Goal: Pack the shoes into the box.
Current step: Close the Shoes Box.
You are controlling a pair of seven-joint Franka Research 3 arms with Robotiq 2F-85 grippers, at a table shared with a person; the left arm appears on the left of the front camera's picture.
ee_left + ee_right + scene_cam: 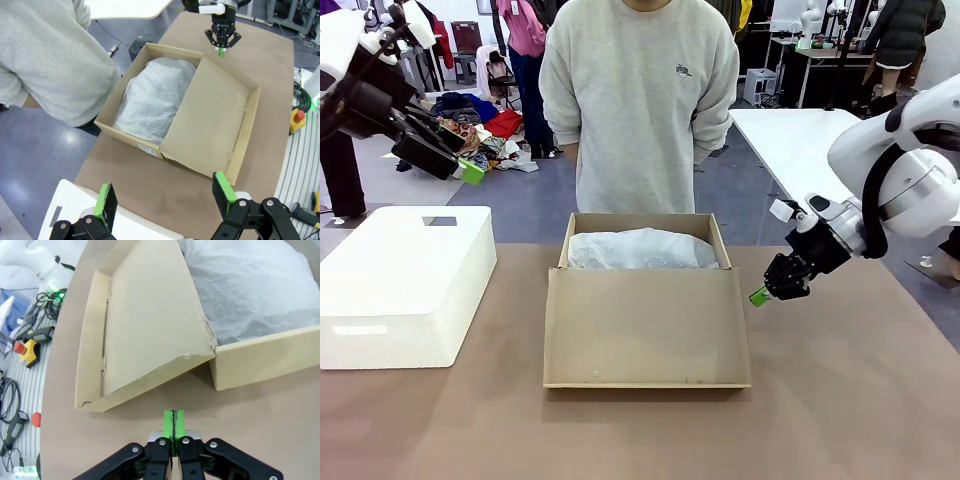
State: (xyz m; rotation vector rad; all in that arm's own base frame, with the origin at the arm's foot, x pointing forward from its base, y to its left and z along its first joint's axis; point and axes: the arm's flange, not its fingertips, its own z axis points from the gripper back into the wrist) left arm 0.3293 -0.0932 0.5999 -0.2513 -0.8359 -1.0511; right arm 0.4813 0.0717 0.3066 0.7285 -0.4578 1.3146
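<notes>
White bin [405, 285] sits on brown table [850, 400].

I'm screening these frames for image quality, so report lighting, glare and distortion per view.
Front view: soft, even light, the box sharp, the white bin bright with little surface detail. Left wrist view: crisp, no glare on the box. Right wrist view: wide-angle curve along the table edge, tissue paper bright but still textured.

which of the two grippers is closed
The right gripper, by the cardboard box's right side: its green pads press together, holding nothing. The left gripper, up above the white bin, has its pads spread wide apart.
</notes>
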